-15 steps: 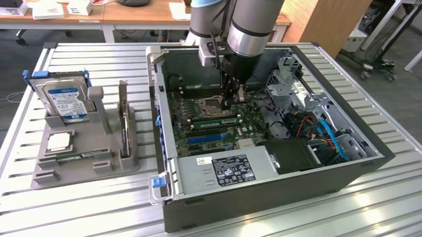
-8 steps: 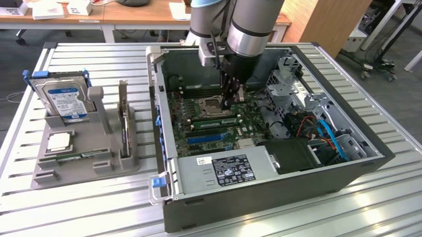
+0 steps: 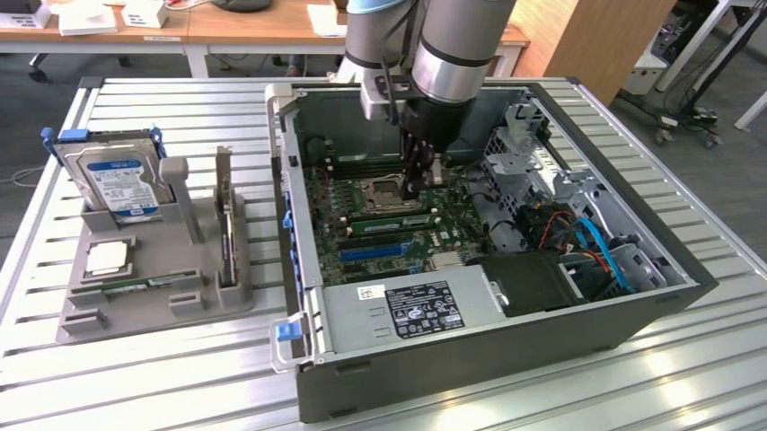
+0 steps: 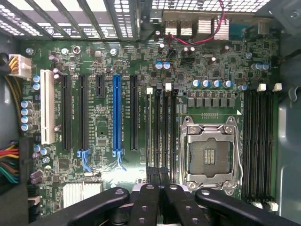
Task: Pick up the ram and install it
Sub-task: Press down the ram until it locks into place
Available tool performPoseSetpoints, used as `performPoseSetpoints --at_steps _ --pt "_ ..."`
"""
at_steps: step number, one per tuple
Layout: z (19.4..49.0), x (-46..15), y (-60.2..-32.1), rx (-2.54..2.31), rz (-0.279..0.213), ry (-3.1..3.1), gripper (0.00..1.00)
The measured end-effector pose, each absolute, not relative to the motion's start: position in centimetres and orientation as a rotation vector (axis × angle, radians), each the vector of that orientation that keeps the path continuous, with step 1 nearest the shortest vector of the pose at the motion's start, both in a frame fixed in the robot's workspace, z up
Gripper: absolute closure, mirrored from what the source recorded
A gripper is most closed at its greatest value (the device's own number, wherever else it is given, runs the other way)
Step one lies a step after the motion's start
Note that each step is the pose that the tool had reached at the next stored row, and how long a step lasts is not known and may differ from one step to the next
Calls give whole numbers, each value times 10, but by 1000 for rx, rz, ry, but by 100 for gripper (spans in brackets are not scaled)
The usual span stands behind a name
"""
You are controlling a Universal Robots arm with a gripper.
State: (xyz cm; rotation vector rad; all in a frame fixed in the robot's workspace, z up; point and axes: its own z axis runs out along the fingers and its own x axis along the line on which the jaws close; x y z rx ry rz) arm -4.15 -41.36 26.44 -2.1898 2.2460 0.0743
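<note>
While hovering at centre frame over the motherboard [image 3: 396, 202], gripper [image 4: 159, 176] is fully closed; it doesn't hold the ram [image 3: 390, 208].

The grey arm [image 3: 462, 45] reaches straight down from above, its wrist vertical. At its tip the black pincer [image 3: 422, 175] points downward. Its fingers [image 4: 155, 188] are pressed together, no gap between them.
</note>
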Motion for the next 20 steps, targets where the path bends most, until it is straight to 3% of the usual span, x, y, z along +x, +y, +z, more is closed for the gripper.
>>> performPoseSetpoints --at_steps 20 --pt "264 -43 -414 -1839 73 2533 90"
